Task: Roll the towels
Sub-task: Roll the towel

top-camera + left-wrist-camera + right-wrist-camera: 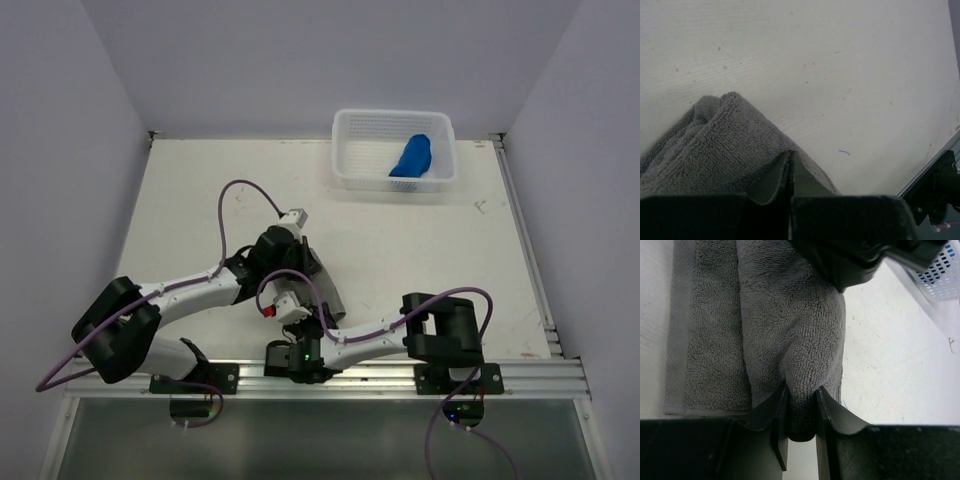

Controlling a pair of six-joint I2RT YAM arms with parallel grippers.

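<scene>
The grey towel lies folded lengthwise on the table, mostly hidden under both arms in the top view, where only a sliver shows. My right gripper is shut on a bunched fold at its near end. My left gripper is shut, its tips resting on the towel's far end with nothing visible between them. Its dark body hangs over the towel in the right wrist view. The blue towel lies rolled in the white basket.
The basket stands at the table's back right; its perforated corner shows in the right wrist view. The two arms meet close together near the front middle. A metal rail runs along the near edge.
</scene>
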